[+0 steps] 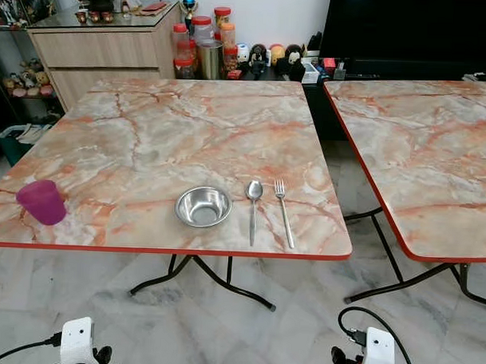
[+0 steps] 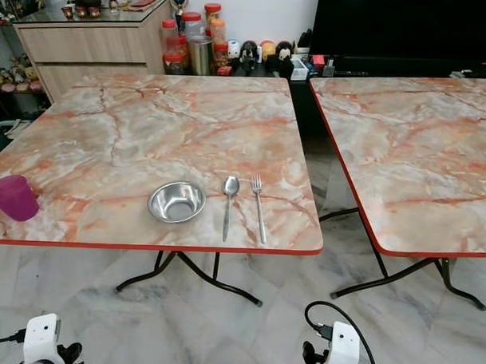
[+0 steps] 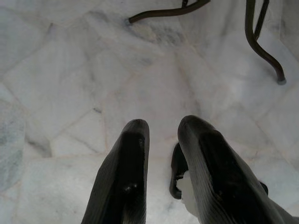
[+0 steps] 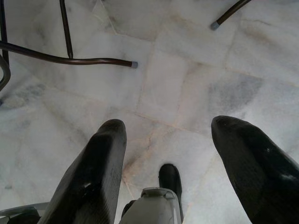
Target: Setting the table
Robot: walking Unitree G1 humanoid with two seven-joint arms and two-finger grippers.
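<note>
A steel bowl point(image 1: 203, 206) sits near the front edge of the marble-patterned table point(image 1: 173, 116). Just to its right a spoon point(image 1: 253, 206) and a fork point(image 1: 283, 212) lie side by side, handles toward me. A purple cup point(image 1: 42, 201) stands upright at the table's front left corner. Both arms hang low in front of the table, over the floor. My left gripper point(image 3: 163, 123) holds its fingers a narrow gap apart with nothing between them. My right gripper point(image 4: 175, 123) is wide open and empty.
A second marble table point(image 1: 436, 149) stands to the right across a narrow gap. Black folding legs point(image 1: 223, 281) splay out under the near table. Behind are a wooden cabinet point(image 1: 104, 49), jars and figurines point(image 1: 204, 45) and a dark screen point(image 1: 408, 32). The floor is pale marble tile.
</note>
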